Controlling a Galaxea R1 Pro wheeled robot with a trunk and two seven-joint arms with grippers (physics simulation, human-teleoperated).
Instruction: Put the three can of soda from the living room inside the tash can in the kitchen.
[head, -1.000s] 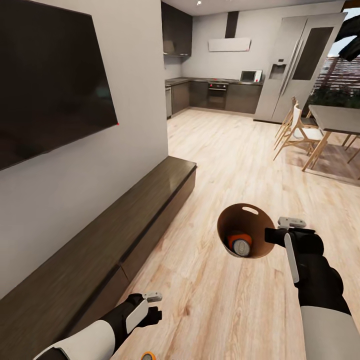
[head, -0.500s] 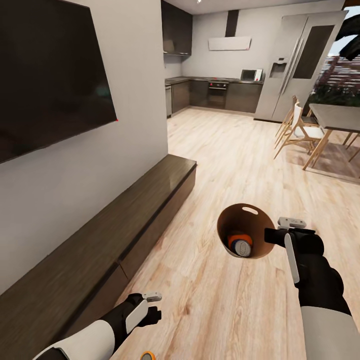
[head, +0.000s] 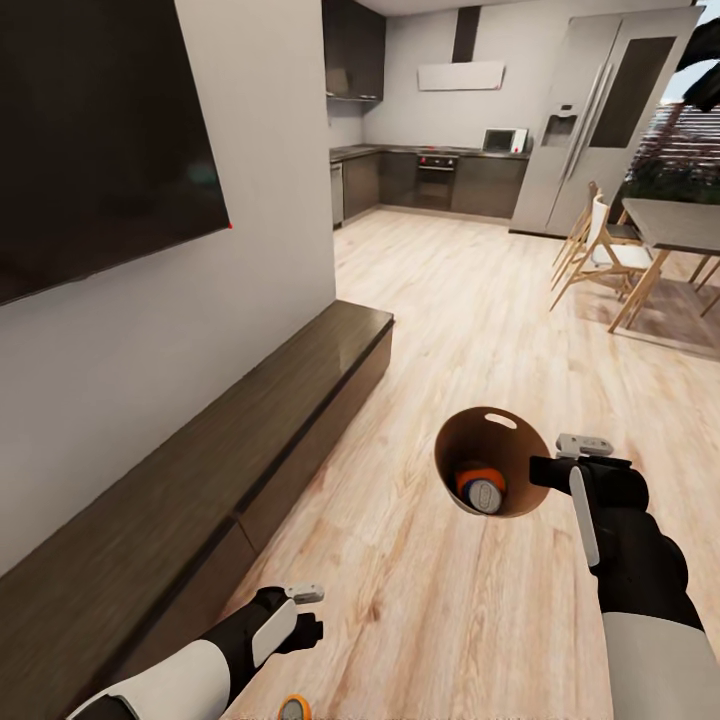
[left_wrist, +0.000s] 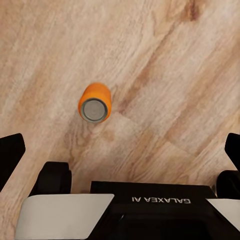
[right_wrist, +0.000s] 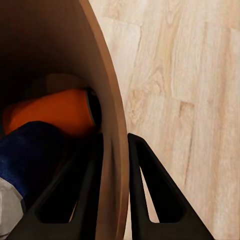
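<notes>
The right hand is pinching the wall of the tan-lined round bin, carrying an orange can and a dark blue can. The left hand is hanging spread above the last orange soda can, unclaimed on the wooden floor.

I see the trash can tan-brown inside, with an orange can and a dark blue can lying in it. Under my left wrist camera a second orange can shows its silver top against pale, streaky wood-grain floor. The bench is dark brown, the TV black, the wall light grey.
</notes>
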